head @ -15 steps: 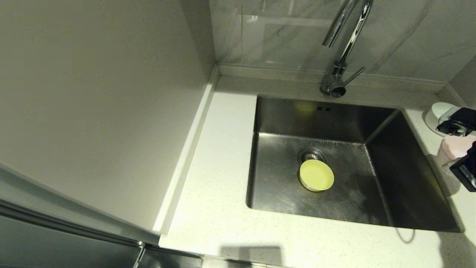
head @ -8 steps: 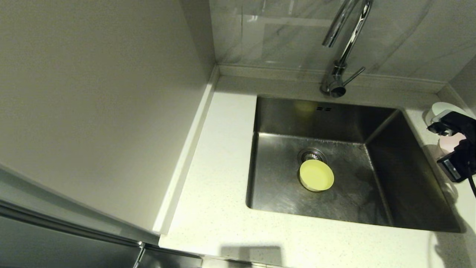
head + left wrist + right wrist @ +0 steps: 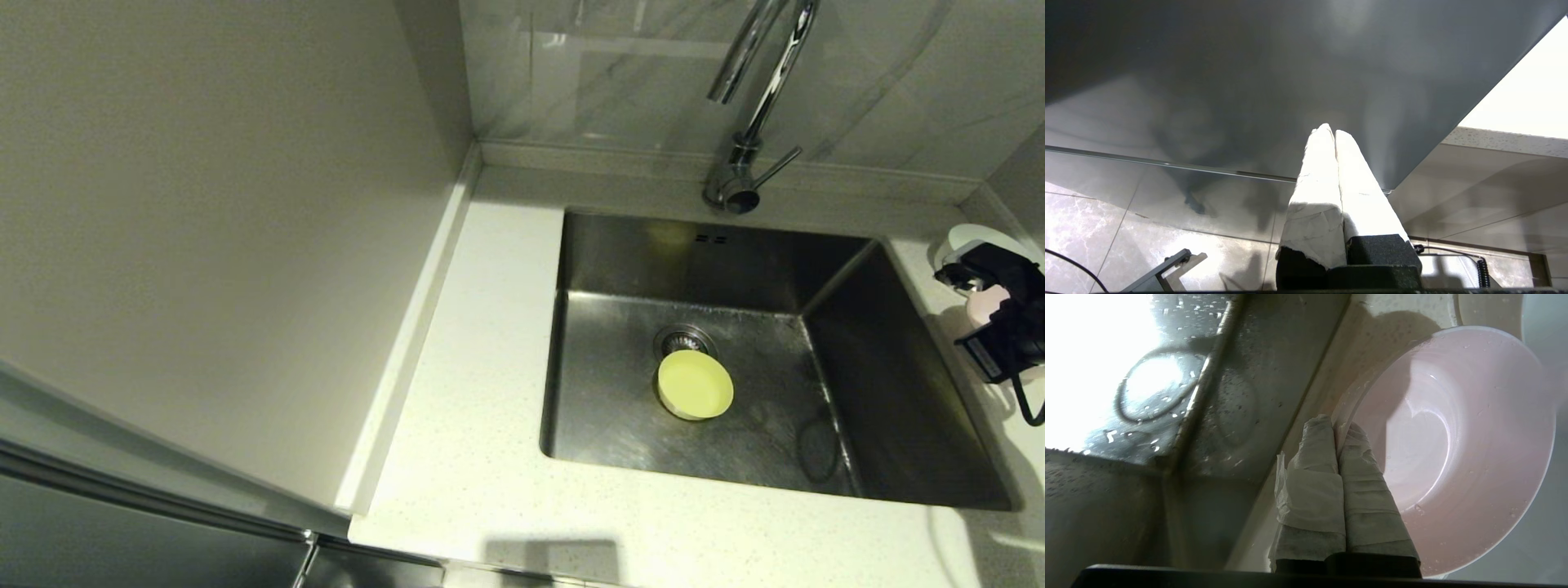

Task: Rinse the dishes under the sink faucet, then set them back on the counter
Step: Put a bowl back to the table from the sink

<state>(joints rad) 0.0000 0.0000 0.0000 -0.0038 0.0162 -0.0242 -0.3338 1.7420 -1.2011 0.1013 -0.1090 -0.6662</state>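
My right gripper [image 3: 1338, 424] is shut on the rim of the pale pink bowl [image 3: 1457, 449], low over the counter [image 3: 490, 343] just right of the sink [image 3: 890, 384]. In the head view the pink bowl [image 3: 980, 304] shows only partly behind the gripper's black body [image 3: 1000, 327]. The white bowl [image 3: 963, 238] sits on the counter behind it. The yellow bowl [image 3: 695, 385] lies in the sink beside the drain strainer [image 3: 682, 336]. The faucet [image 3: 755, 106] stands behind the basin. My left gripper [image 3: 1330, 130] is shut and empty, down beside the cabinet front.
A tall grey panel [image 3: 204, 229] walls off the counter's left side. The tiled backsplash [image 3: 620, 73] rises behind the faucet. Water drops lie on the sink floor [image 3: 1167, 375] and wall.
My right gripper has carried the pink bowl back and down toward the white bowl on the right counter. The yellow bowl has not moved.
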